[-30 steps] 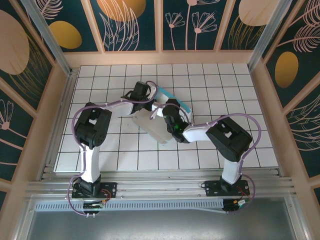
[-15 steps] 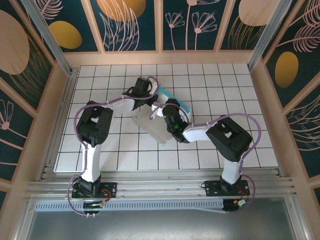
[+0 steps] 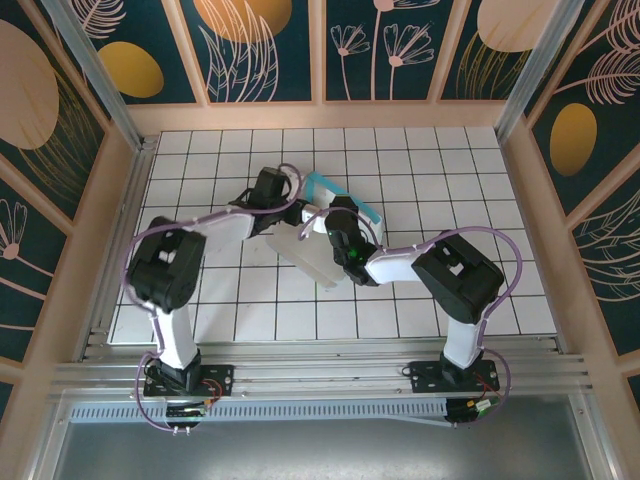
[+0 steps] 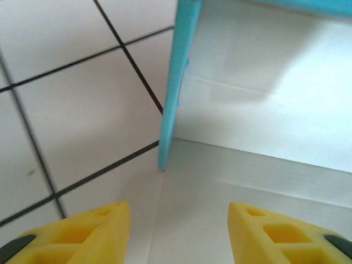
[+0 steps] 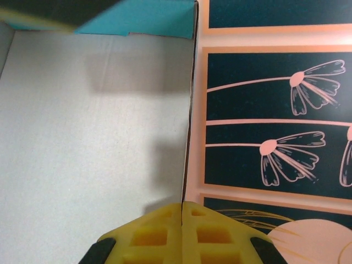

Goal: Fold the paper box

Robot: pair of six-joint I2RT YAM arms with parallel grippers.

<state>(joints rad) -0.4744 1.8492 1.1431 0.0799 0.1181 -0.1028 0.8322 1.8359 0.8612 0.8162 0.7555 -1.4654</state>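
Paper box (image 3: 305, 255) partly folded, at mid-table (image 3: 420, 160).
Right gripper (image 5: 181, 212) is closed, pinching one raised wall. Left gripper (image 4: 176, 220) is half open and empty beside a turquoise flap (image 4: 171, 82). Remaining flaps and closure appear outstanding.

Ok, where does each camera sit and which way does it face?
Top external: above, behind the arms, facing down on the tiled table; both arms reach the paper box.
Left wrist: faces down past the open left tool onto the box's pale inside and turquoise flap.
Right wrist: faces along the sheet toward the flowered wall; right tool pinches its edge.
All share the box.
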